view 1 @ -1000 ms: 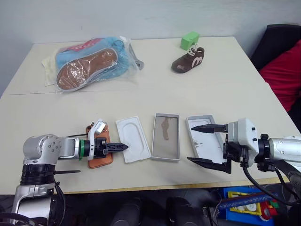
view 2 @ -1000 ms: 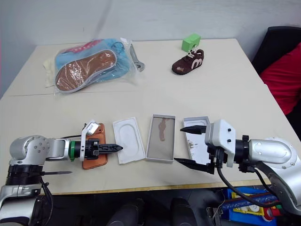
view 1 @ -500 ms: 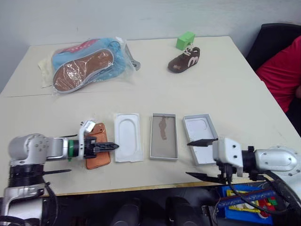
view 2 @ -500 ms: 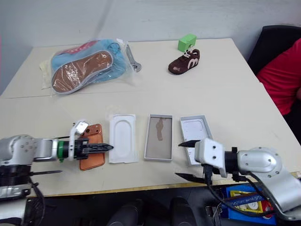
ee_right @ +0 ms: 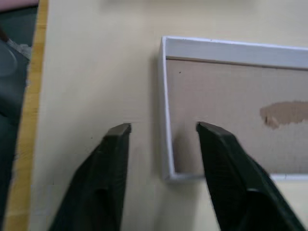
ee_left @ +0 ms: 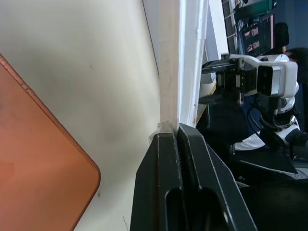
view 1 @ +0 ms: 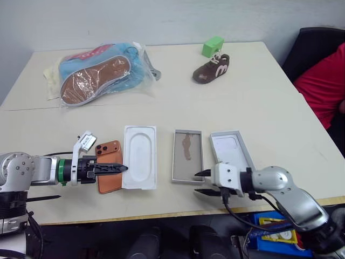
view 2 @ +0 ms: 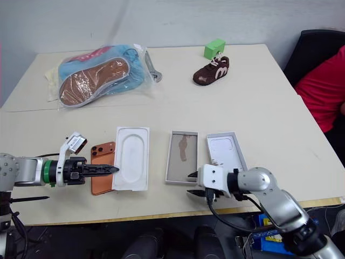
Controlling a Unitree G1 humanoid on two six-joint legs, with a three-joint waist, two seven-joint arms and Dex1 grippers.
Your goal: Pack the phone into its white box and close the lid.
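**At the desk's near edge: steadying the tray**

Beside my right end effector, fingers apart astride the white box corner wall, I should close gently; thin card dents. My left end effector is clamped on the flat white panel. Slick orange phone lies beside it; lid rests rightmost.

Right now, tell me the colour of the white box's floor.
Grey-brown with a small brown mark, clearest in the right wrist view: white box.

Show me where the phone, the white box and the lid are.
phone (view 2: 100, 171): right eye view, bare orange back.
white box (view 2: 181, 158): right eye view, grey-brown floor.
lid (view 2: 226, 150): right eye view, white inner face.
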